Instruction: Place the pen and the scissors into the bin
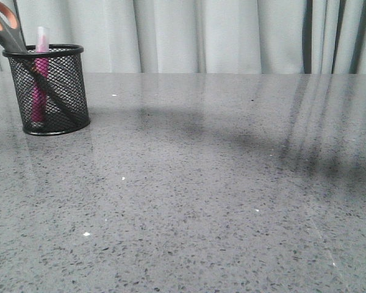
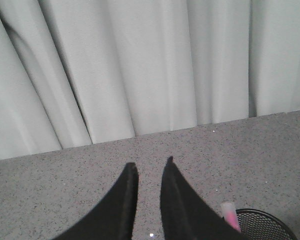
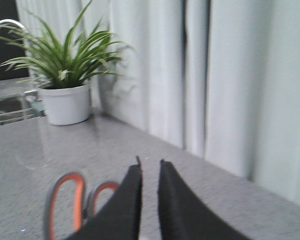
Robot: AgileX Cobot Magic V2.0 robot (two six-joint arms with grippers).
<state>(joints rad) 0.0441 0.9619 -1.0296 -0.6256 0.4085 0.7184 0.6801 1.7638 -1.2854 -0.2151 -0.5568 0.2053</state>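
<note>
pen [image 1: 41, 73] and scissors [image 1: 12, 33] standing in bin [image 1: 49, 91], grey table [image 1: 219, 195]

A grey speckled bench [image 1: 219, 201] meets pale pleated curtains [image 1: 232, 33]; a green plant [image 3: 65, 55] stands in a white pot [image 3: 65, 104].

Both grippers have smooth, matte black jaws tapering to points.
</note>
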